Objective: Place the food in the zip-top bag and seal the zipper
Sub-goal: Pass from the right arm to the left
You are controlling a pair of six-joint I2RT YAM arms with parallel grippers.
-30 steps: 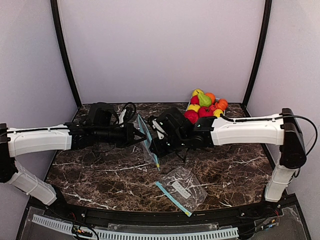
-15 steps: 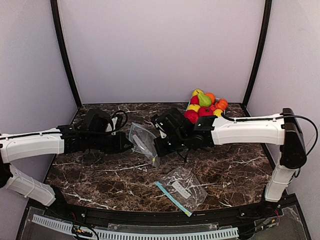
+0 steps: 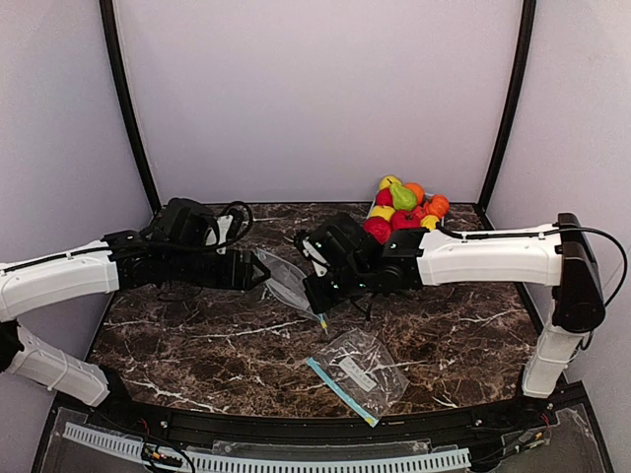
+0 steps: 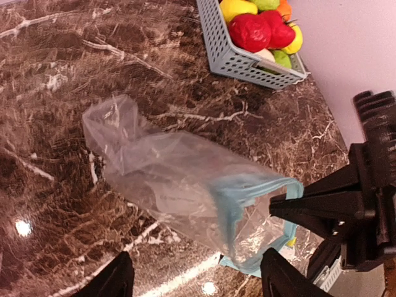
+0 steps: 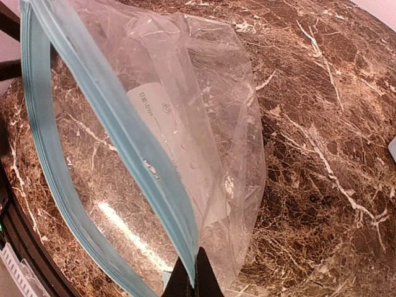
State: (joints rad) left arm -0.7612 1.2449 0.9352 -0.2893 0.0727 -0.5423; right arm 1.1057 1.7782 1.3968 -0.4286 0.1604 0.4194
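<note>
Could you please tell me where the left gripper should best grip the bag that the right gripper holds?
Probably the bag's blue zipper strip, on the lip facing the left gripper, coming from that side: the mouth gapes there, opposite the right gripper's pinch, and the film is limp.

Likely a lab: white booth walls (image 3: 315,99), marbled tabletop (image 3: 197,345).

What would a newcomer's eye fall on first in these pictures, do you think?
Probably the clear zip-top bag held up mid-table, mouth open, pinched at its blue zipper edge by the right gripper. Then the bright toy fruits piled at the far right corner, and a second bag lying flat near the front edge.
</note>
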